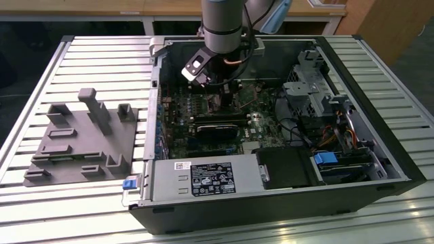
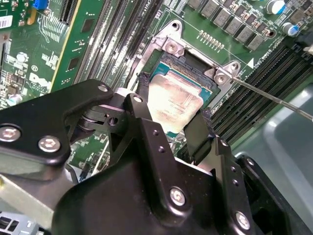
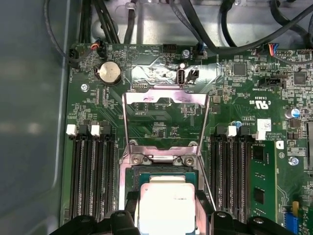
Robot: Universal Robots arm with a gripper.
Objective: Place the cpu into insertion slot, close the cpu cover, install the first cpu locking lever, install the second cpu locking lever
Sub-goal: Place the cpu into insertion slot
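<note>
The pincer (image 2: 173,102) was closed on the cpu (image 2: 172,104), with one black finger (image 3: 131,204) against each of two opposite edges and the silvery face turned to the camera. The cpu (image 3: 166,208) sat directly over the insertion slot (image 3: 166,172) in the green motherboard (image 3: 161,68). Whether it was fully seated or slightly raised could not be determined in either wrist view. The cpu cover (image 3: 166,98) stood swung open behind the slot. A thin locking lever (image 2: 274,98) projected free beside the memory slots (image 2: 254,83). In the exterior view, the arm (image 1: 222,25) reached down into the open computer case (image 1: 271,211) on the slatted counter (image 1: 101,61), beside a grey fixture (image 1: 81,137).
</note>
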